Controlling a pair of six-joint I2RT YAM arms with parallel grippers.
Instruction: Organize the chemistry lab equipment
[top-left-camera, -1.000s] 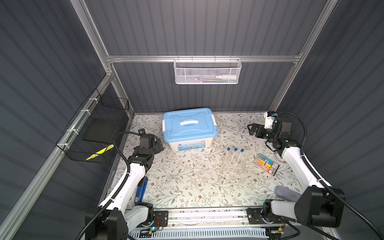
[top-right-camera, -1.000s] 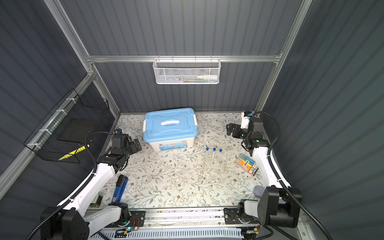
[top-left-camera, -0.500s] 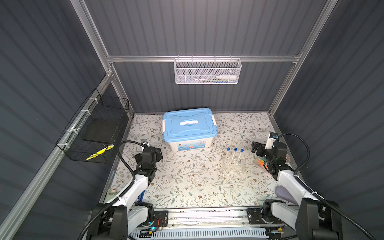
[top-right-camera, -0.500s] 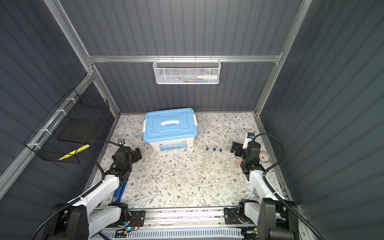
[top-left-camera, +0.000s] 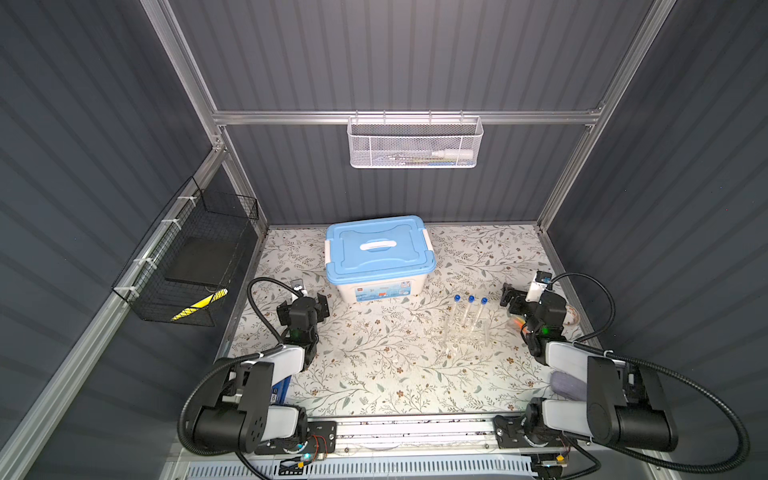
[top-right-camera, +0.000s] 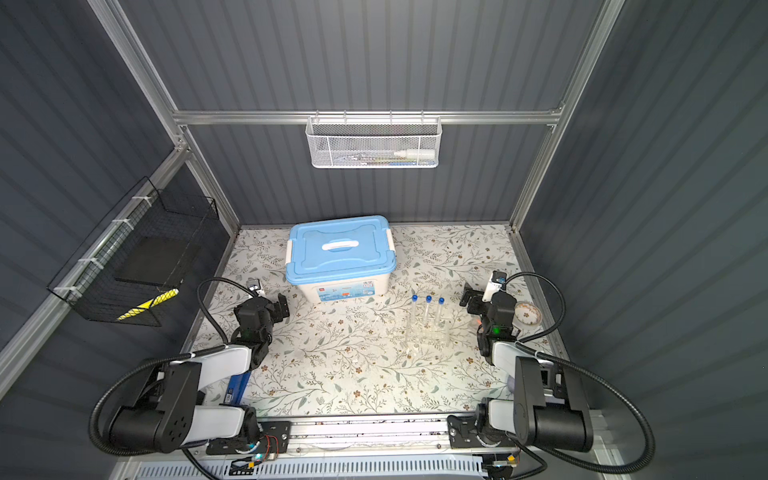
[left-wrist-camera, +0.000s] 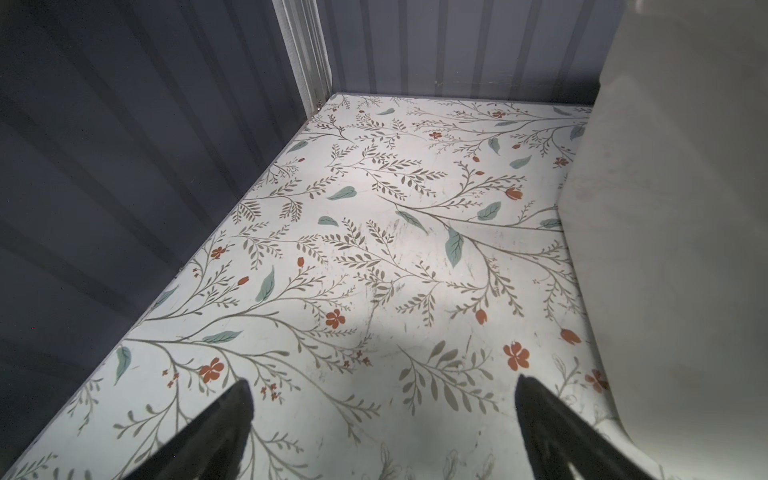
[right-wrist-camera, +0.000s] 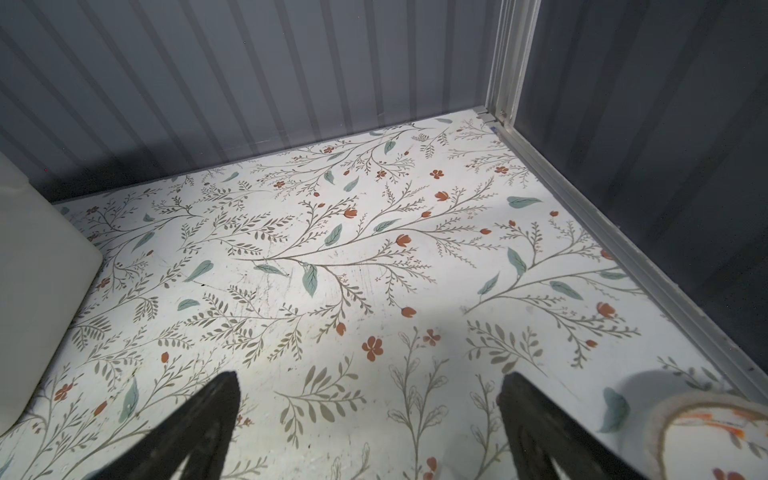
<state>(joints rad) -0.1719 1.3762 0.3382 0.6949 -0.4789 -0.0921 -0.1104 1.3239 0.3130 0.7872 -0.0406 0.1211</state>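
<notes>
Three test tubes upright in clear rack, centre-right on table, untouched.
Change: over the last second both arms pull back from rear toward base.
Now left gripper has jaws wide apart, empty, beside white bin.
Same for right gripper, sitting between rack and small white dish.
We read this as retreat to rest. Tubes racked, task likely near done.

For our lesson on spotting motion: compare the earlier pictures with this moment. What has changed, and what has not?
The left claw and the right claw both drew back toward the robot's base, the right one farther. Both stayed open and empty; nothing was taken hold of or let go. The blue-lidded bin and the three upright test tubes did not move.
</notes>
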